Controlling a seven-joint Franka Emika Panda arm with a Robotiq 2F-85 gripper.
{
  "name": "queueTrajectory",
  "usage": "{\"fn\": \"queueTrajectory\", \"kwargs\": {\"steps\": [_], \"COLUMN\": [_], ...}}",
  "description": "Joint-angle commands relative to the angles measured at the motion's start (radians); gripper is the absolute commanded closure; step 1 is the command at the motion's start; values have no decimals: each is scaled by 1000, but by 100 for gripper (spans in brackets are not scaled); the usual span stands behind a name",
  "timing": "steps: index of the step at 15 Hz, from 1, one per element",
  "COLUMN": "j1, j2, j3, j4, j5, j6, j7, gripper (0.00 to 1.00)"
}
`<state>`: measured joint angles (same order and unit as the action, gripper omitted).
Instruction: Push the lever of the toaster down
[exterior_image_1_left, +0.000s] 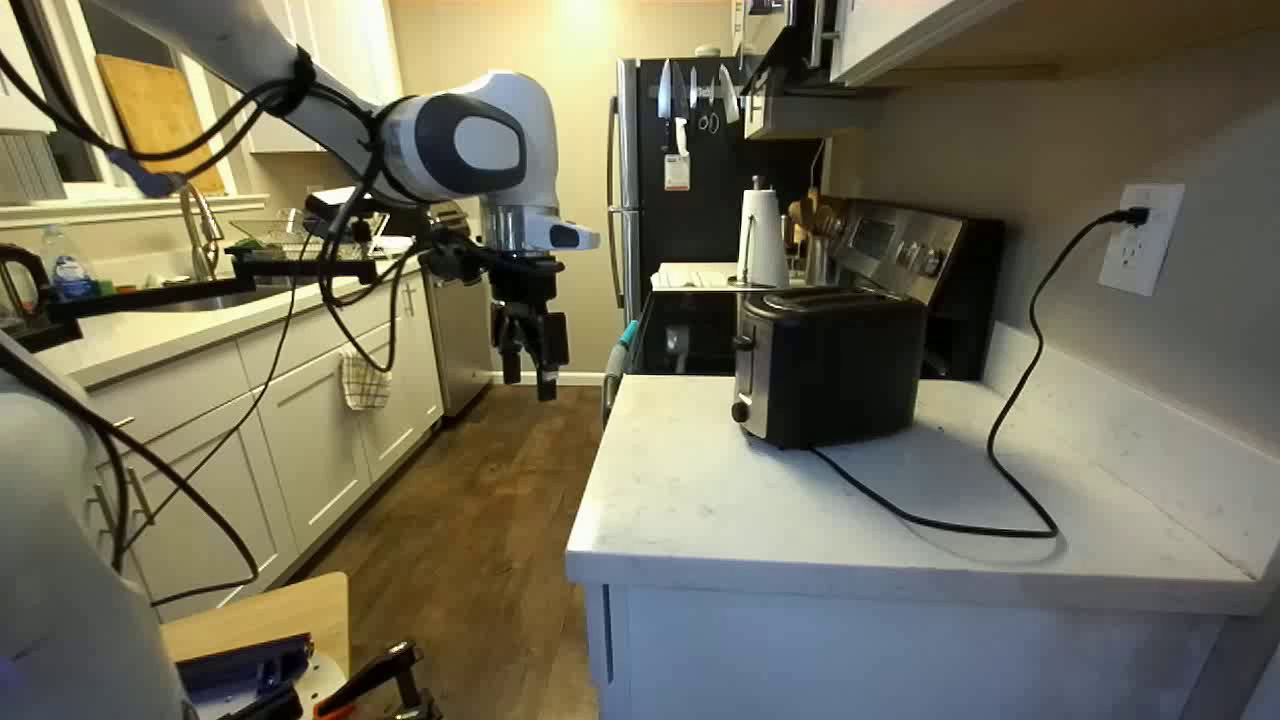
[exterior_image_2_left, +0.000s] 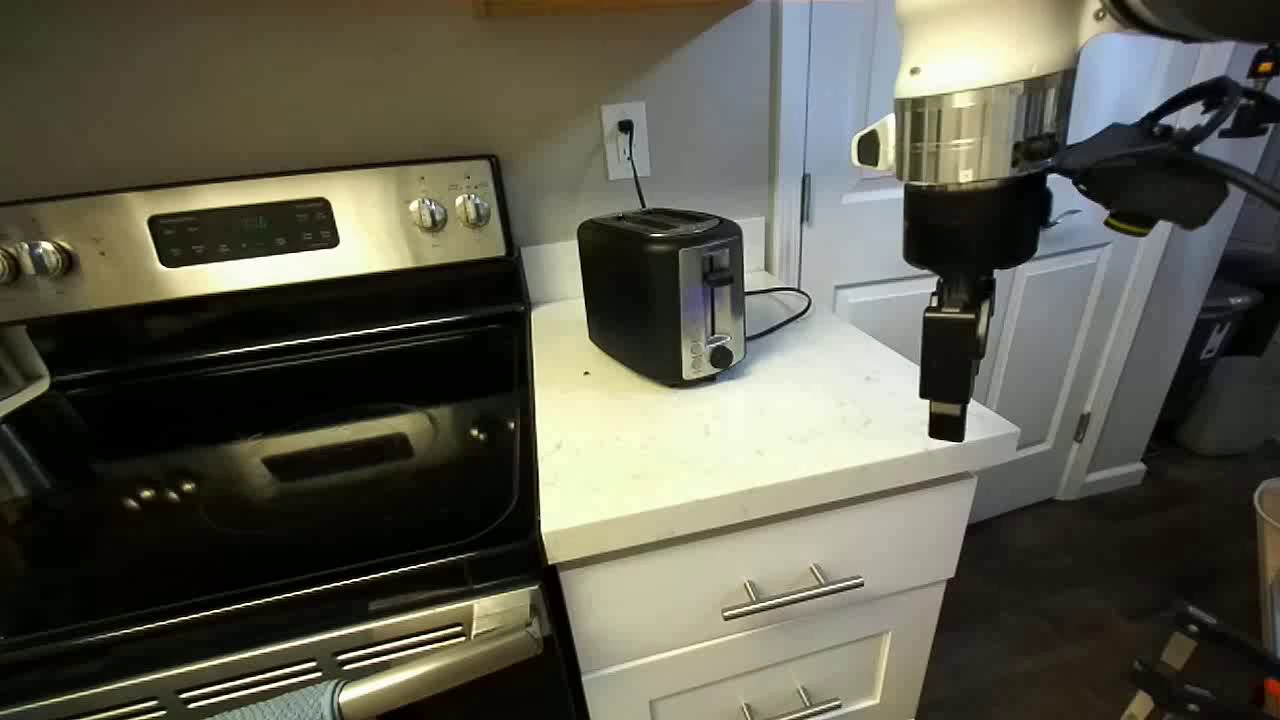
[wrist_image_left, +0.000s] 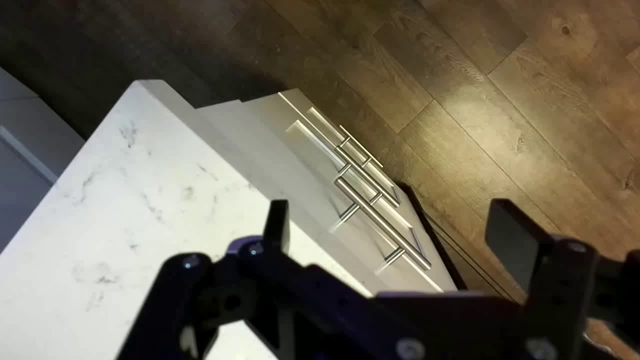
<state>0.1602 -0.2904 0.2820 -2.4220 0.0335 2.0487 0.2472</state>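
Wrist view: the jaws stand wide apart, fingers (wrist_image_left: 276, 225) black, the drawer handles (wrist_image_left: 383, 224) and wood floor (wrist_image_left: 460, 130) showing through the gap. In both exterior views they hang from the arm (exterior_image_1_left: 470, 150), pointing down, well apart from the toaster (exterior_image_2_left: 635, 290). That stands upright on the desk (exterior_image_2_left: 700, 450), slots up. On its end face the lever (exterior_image_2_left: 718, 277) sits near the top of its track, above a round knob (exterior_image_2_left: 721, 357). The cord (exterior_image_1_left: 980, 529) loops over the desk and climbs to the outlet (exterior_image_1_left: 1142, 240). Just beside the desk is the stove (exterior_image_2_left: 300, 400). Farther off, in an exterior view, come a paper roll (exterior_image_1_left: 762, 240), the fridge (exterior_image_1_left: 690, 235) with knives (exterior_image_1_left: 665, 92) on its side, and, across the floor, white cabinets (exterior_image_1_left: 310, 440) with a checked towel (exterior_image_1_left: 363, 380).
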Motion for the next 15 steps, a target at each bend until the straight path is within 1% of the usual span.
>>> {"fn": "queueTrajectory", "kwargs": {"steps": [1, 6, 9, 10, 15], "j1": [13, 13, 10, 13, 3], "j2": [1, 1, -20, -101, -153], "j3": [-13, -13, -16, -20, -47], "j4": [1, 1, -17, -63, -66], "j5": [-4, -4, 2, 12, 39], "j6": [-1, -1, 4, -17, -16], "j7": [3, 3, 24, 42, 63], "gripper": [0, 0, 0, 0, 0]}}
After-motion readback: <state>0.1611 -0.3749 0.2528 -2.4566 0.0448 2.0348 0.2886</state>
